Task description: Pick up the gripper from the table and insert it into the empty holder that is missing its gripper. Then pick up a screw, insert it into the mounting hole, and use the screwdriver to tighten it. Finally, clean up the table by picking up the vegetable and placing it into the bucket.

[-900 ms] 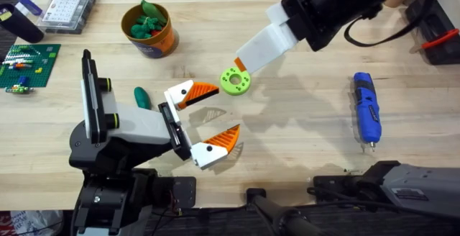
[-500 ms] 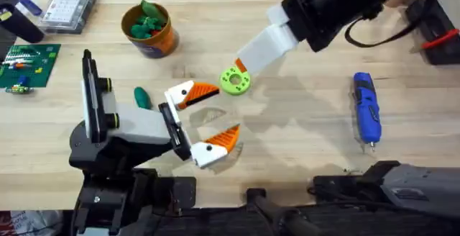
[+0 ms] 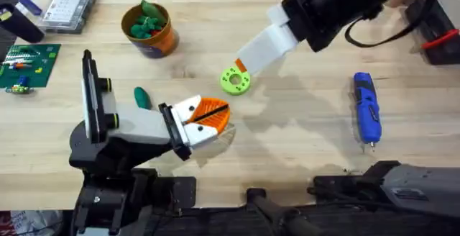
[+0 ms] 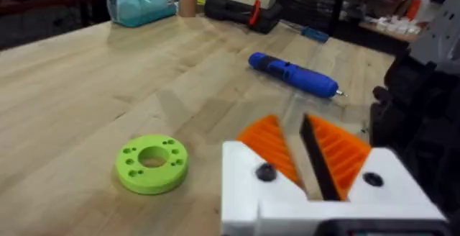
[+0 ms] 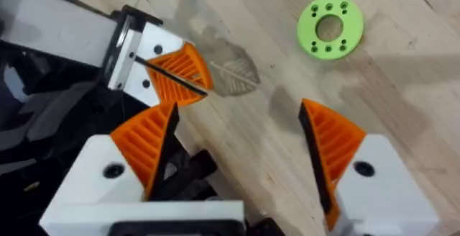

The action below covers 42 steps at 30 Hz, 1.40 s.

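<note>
A light wooden butcher-block table point(image 3: 302, 135) with visible plank seams. At its far left corner in the overhead view sit a clear plastic compartment box point(image 3: 66, 7) and a green building-brick baseplate point(image 3: 27, 63). From the left wrist view, a teal soft zip pouch point(image 4: 141, 1), a small tan cup point(image 4: 187, 6) and a black case point(image 4: 241, 13) line the table's far edge, with dim, cluttered shelving point(image 4: 338, 2) behind.

Black arms; each white gripper point(image 3: 208, 118) apparently has ribbed orange pads.
</note>
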Available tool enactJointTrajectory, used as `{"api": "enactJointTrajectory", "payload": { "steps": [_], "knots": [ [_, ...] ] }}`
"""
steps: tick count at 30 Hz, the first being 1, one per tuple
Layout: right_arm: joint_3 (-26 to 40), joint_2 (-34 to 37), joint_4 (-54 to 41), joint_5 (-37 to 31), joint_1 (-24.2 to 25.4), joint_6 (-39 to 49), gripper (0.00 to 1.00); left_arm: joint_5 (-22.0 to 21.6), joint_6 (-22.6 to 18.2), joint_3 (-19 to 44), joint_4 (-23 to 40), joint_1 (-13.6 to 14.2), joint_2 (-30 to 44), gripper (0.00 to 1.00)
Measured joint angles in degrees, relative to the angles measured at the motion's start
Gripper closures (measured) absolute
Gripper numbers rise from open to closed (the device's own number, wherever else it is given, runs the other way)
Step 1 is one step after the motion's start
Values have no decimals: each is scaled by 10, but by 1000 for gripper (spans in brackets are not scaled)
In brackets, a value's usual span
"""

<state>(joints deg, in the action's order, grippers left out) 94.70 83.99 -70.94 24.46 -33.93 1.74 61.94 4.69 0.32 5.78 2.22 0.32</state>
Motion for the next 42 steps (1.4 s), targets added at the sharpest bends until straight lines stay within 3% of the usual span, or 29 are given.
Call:
{"api": "enactJointTrajectory", "payload": {
  "steps": [1,3,12,34,42],
  "knots": [
    [0,0,0,0,0,0,16,0,0,0,0,0,0,971],
    [0,0,0,0,0,0,16,0,-2,0,0,0,0,994],
    [0,0,-2,-9,0,0,16,0,-2,0,0,0,0,997],
    [-1,-16,-41,-112,1,-16,16,0,-2,0,1,0,0,997],
    [-7,-47,-60,-138,51,-18,16,0,-2,0,1,0,0,997]
  ]
}}
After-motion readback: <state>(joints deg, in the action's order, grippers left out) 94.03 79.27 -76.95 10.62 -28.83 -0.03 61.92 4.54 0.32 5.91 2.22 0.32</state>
